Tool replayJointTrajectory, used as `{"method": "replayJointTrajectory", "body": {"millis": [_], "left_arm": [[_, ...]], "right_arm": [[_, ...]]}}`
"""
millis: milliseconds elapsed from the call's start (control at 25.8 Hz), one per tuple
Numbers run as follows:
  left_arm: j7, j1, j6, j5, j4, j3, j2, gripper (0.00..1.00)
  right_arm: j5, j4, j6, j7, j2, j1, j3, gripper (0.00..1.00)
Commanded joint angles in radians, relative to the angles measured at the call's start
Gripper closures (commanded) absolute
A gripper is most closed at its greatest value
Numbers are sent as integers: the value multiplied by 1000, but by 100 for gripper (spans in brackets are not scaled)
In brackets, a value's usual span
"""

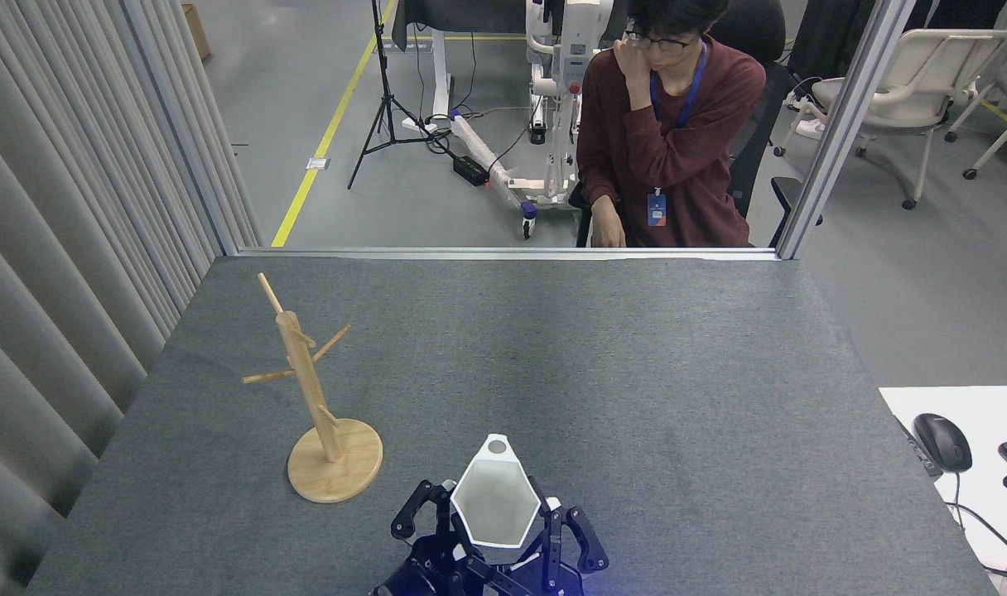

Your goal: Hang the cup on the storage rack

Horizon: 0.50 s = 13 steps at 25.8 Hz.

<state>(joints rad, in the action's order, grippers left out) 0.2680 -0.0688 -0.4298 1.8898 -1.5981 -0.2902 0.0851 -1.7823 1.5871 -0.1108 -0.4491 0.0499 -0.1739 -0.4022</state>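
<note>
- Cup (495, 503): held clear of the tabletop (636, 372) at the bottom centre of the head view, open hexagonal rim facing up toward the camera, pointed tab with round hole aimed away from the robot.
- Right gripper (545, 538): fingers closed around the cup's body from both sides.
- Left gripper (437, 530): fingers bracket the cup's left side; contact or grip cannot be told.
- Storage rack (313, 389): upright on its disc base, to the left of and beyond the cup, well apart.
- Critical relation: tab hole points forward, pegs lie to the left; likely needs leftward carry and rotation to bring hole onto an angled peg.
- Nearer arm to rack: left.
</note>
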Motion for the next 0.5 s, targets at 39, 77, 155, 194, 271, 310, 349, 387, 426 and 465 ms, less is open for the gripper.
{"method": "replayJointTrajectory", "body": {"millis": [39, 77, 155, 194, 271, 310, 349, 387, 426, 465], "left_arm": [[0, 1, -29, 0, 0, 2, -1, 1], [0, 1, -27, 0, 0, 2, -1, 1], [2, 1, -29, 0, -3, 0, -1, 16], [3, 1, -29, 0, -3, 0, -1, 26], [3, 1, -29, 0, -8, 0, -1, 48], [3, 1, -30, 0, -10, 0, -1, 54], [3, 1, -30, 0, -10, 0, -1, 57], [5, 1, -32, 0, -10, 0, -1, 59], [7, 1, -32, 0, -11, 0, -1, 62], [7, 1, -33, 0, -10, 0, -1, 62]], "right_arm": [[-3, 4, -33, -13, -2, -10, -6, 41], [-3, 4, -33, -14, -4, -10, -4, 41], [-3, 5, -33, -13, -2, -10, -4, 41], [-3, 5, -33, -13, -2, -10, -4, 41], [-3, 7, -33, -13, -2, -10, -7, 41], [-3, 7, -32, -13, -2, -10, -10, 41], [-3, 7, -32, -13, -2, -10, -10, 41], [-3, 5, -32, -13, -2, -10, -10, 41], [-3, 5, -32, -13, -2, -10, -10, 38], [-3, 7, -32, -13, -2, -10, -10, 30]]}}
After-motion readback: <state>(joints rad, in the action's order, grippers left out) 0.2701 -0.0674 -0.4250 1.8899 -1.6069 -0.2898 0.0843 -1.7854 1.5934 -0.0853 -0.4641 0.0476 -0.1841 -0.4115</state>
